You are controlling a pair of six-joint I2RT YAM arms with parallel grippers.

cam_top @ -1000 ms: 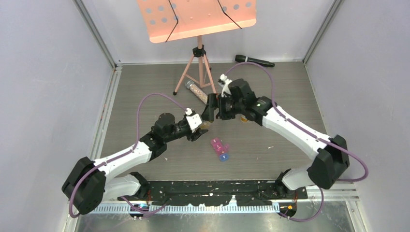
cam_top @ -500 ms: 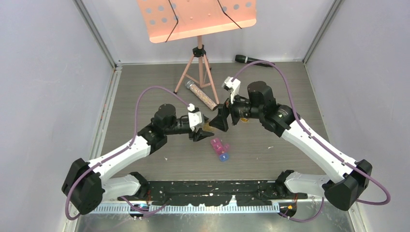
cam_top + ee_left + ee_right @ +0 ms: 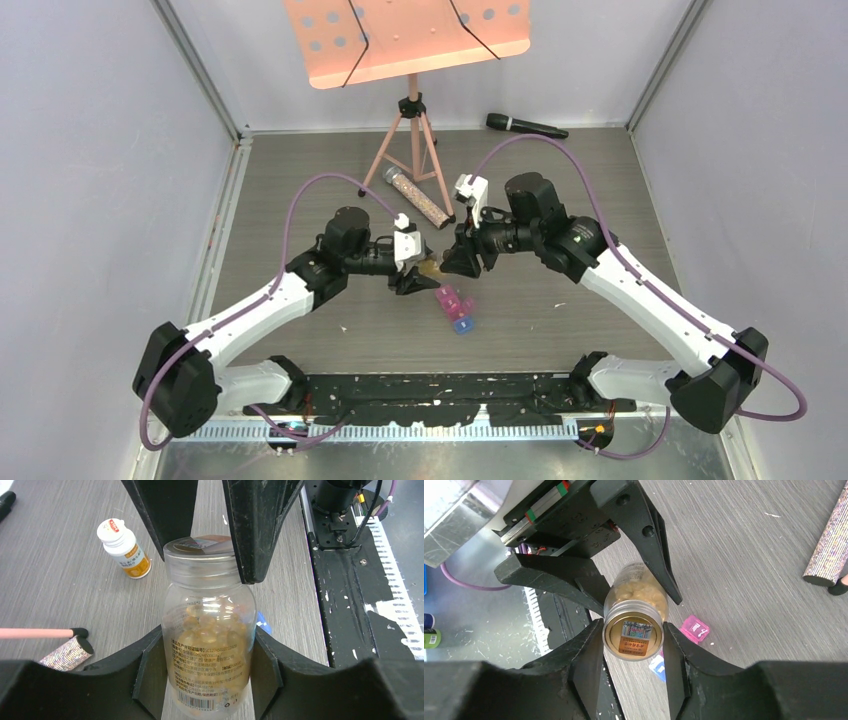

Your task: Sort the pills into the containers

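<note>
My left gripper (image 3: 207,666) is shut on the body of a clear bottle (image 3: 207,630) full of amber gel pills, holding it above the table (image 3: 560,200). My right gripper (image 3: 633,645) faces it from the other side, its jaws pressed against both sides of the bottle's gold-topped cap (image 3: 634,636). In the top view the two grippers (image 3: 415,270) (image 3: 456,262) meet at the bottle (image 3: 433,266) mid-table. The containers (image 3: 455,307), a pink, purple and blue strip, lie just below the bottle. Their pink end (image 3: 694,628) and blue end (image 3: 657,666) show in the right wrist view.
A small white pill bottle (image 3: 122,547) with an orange label stands on the table beyond the grippers. A glittery tube (image 3: 420,200) lies by the pink tripod stand (image 3: 410,110). A black microphone (image 3: 525,125) rests at the back. A black base strip (image 3: 440,395) runs along the near edge.
My right gripper has risen and moved across to the bottle held by the left gripper and closed from wide open onto its cap. The left gripper has shifted slightly right, still gripping the bottle.
</note>
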